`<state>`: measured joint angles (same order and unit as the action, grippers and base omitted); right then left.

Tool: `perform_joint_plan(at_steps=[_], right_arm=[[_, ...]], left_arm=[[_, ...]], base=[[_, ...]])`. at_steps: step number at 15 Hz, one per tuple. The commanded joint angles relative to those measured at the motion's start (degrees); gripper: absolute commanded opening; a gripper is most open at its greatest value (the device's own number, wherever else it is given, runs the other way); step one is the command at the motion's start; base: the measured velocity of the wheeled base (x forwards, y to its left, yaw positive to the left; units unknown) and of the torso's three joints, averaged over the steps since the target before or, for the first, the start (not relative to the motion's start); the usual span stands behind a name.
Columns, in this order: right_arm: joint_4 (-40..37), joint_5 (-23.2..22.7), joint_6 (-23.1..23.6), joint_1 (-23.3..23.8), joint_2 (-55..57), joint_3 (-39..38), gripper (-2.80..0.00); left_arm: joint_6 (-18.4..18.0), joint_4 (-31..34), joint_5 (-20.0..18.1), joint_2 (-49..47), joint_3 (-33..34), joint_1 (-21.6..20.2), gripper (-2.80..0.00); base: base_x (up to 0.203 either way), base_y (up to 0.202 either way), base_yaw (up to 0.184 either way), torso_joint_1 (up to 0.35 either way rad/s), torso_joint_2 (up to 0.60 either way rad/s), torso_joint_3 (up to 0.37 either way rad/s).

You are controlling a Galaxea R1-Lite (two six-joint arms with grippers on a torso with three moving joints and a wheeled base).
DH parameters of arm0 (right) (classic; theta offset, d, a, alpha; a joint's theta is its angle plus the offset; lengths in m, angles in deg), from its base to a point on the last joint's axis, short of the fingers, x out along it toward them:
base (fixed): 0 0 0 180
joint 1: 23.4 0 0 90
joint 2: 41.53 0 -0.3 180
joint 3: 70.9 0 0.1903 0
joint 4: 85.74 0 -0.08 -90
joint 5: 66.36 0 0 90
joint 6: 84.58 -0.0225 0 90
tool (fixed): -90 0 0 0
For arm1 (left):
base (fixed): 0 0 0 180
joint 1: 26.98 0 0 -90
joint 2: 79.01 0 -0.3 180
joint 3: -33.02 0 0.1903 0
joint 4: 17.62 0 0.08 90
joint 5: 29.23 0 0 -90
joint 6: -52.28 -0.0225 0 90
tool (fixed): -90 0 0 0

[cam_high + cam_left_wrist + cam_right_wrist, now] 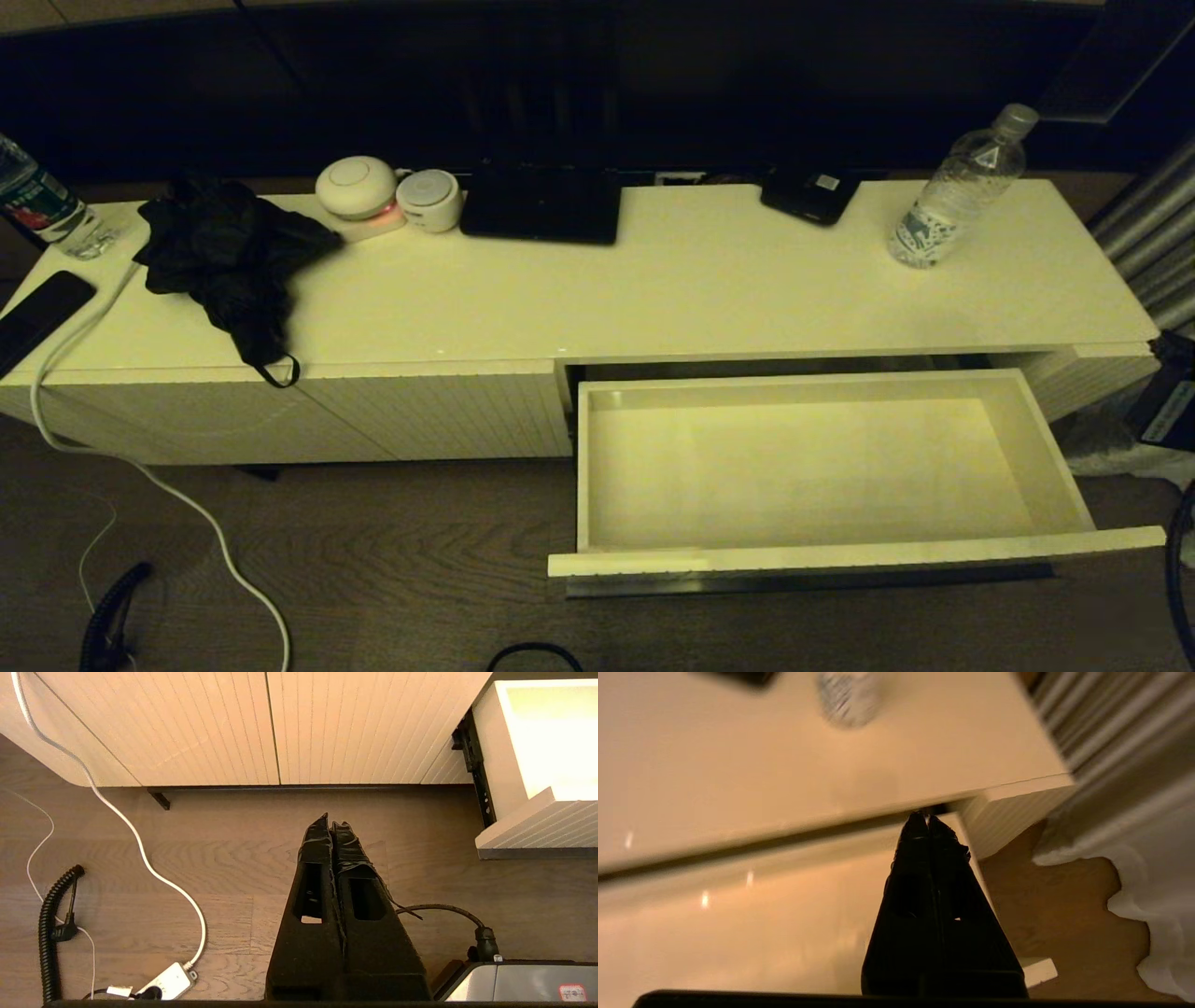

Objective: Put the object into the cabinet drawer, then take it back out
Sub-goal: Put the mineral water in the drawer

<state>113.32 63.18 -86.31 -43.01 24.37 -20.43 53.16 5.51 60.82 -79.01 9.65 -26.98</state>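
- Water bottle (963,187) stands upright on the cabinet (653,280) top, at approx 2 o'clock in the head view, near the right end; clear ribbed plastic, grey screw cap, pale faint label low on the body.
- Cabinet drawer (1055,467) pulled fully out at approx 4 o'clock; shallow, plain pale interior, smooth flat floor, nothing inside. Ribbed front edge visible in the left wrist view (537,830).
- Cabinet top smooth, glossy cream; fronts vertically ribbed.
- Left pincer (331,823) hangs low over the wood-grain floor (233,868), tips pressed together, holding nothing.
- Right pincer (927,821) also closed up, empty, off to the right of the drawer, beside the cabinet's right end.
- Misc on top: black cloth (233,252) crumpled at 10 o'clock, two round white gadgets (357,187) behind it, 2nd bottle w/ dark label (42,210) at far left.
- White cable (140,849) snakes across the floor.
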Motion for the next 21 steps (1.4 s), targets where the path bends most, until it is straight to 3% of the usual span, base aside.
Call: perform_joint_plan(at_steps=[1, 8, 9, 21], right_arm=[[3.86, 0.54, -0.89, 0.10, 1.25, -3.49, -2.80], [16.99, -0.20, -4.33, -0.69, 12.21, -9.95, -2.80], [17.82, -0.23, -4.40, -0.81, 13.61, -9.74, 0.00], [29.21, -1.49, -3.66, -0.17, 24.75, -1.56, 0.00]], left_arm=[[0.00, -0.03, 0.04, 0.09, 0.09, 0.00, -2.80], [0.00, -0.03, 0.04, 0.09, 0.09, 0.00, -2.80], [0.00, -0.03, 0.04, 0.09, 0.09, 0.00, -2.80], [0.00, -0.03, 0.04, 0.09, 0.06, 0.00, -2.80]], base=[[0.000, 0.000, 0.000, 0.000, 0.00, 0.000], [0.000, 0.000, 0.000, 0.000, 0.00, 0.000], [0.000, 0.000, 0.000, 0.000, 0.00, 0.000], [0.000, 0.000, 0.000, 0.000, 0.00, 0.000]])
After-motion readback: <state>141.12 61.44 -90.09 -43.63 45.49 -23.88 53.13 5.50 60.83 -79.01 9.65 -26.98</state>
